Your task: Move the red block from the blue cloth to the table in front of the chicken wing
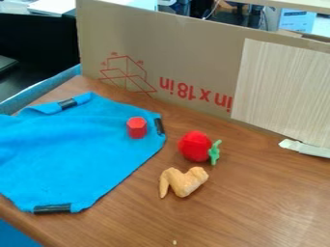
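The brown wooden table spreads beneath the blue cloth and out to its right. Behind the cloth, a cardboard sheet with red print stands upright and runs off to the right. The cloth itself lies mostly flat, with creases and a turned-over part at its far edge. Well to its right, a pale wood-grain panel covers part of the cardboard. Just right of the cloth, on the bare wood, is the round red tomato, tipped on its side so that its green top faces away from the cloth. The tan chicken wing lies bent, also right of the cloth and nearer the camera than the tomato, the two close but apart. Well right of the cloth, a white strip lies at the panel's foot. The red block stands on the cloth, near its right edge. Black tape marks the cloth's near, right and far edges. How the gripper's jaws stand, I cannot tell.
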Robot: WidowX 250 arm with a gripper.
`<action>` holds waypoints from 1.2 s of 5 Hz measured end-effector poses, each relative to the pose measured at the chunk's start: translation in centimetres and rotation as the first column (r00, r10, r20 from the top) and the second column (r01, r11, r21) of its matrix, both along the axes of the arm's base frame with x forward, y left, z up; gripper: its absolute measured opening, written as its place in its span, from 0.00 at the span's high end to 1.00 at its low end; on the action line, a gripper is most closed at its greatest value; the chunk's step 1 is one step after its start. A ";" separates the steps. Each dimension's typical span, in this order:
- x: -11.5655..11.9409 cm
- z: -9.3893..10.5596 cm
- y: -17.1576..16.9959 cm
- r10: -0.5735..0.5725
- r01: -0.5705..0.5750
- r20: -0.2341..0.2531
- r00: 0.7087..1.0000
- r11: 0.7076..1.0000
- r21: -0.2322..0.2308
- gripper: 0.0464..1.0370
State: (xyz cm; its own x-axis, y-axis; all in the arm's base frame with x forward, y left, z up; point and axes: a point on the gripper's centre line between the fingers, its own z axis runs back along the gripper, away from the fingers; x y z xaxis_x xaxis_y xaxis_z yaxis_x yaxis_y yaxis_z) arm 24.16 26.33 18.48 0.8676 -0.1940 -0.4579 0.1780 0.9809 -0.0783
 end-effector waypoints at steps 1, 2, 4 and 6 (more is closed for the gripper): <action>0.2 -1.6 0.0 -0.015 0.014 -0.030 0.999 0.999 -0.031 0.04; 1.1 -5.6 -1.0 -0.149 0.143 -0.072 0.986 0.986 -0.080 0.04; 2.4 -9.2 -6.4 -0.408 0.415 0.176 0.896 0.910 -0.006 0.04; 4.8 -9.9 -11.8 -0.386 0.348 0.420 0.821 0.922 0.167 0.04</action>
